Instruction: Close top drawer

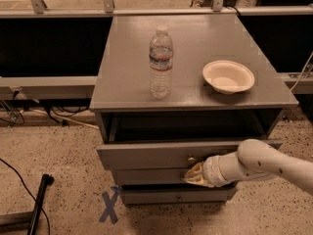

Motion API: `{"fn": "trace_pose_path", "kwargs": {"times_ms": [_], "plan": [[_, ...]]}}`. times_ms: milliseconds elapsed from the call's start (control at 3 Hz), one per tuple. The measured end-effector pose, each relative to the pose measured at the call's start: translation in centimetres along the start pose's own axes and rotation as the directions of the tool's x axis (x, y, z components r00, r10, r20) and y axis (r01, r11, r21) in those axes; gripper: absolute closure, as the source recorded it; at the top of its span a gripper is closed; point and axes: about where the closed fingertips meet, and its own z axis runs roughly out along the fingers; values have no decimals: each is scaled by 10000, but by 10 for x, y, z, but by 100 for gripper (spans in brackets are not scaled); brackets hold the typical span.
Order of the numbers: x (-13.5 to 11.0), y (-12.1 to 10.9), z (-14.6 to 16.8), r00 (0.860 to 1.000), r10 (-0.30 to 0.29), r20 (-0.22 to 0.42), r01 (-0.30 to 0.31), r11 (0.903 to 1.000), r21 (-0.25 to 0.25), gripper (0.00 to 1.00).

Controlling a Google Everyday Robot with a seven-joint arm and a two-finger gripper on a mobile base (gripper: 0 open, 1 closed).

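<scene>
My gripper [194, 175] sits low, right of centre, against the front of the top drawer [146, 155] just under its knob [190, 158]; it is shut and grips nothing. The drawer juts partly out beneath the worktop [205, 38] carrying a water bottle [161, 62] and a bowl [228, 76].

A grey bench [195, 38] stands on speckled stone flooring [58, 151], backed by dark panels [49, 45] framed in pale rails [54, 13]. A blue tape cross [110, 207] marks the floor off the bench's front left corner; a black pole [39, 199] and cables [12, 114] lie further left. The pincer [191, 175] sits low at the bench's front.
</scene>
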Motion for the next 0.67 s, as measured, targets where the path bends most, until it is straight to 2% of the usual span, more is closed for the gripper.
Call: {"fn": "trace_pose_path", "kwargs": {"times_ms": [333, 667], "plan": [[6, -15, 25, 9999, 86, 53, -85, 9997, -249, 100], [5, -19, 33, 10000, 60, 80, -57, 9993, -376, 100]]}}
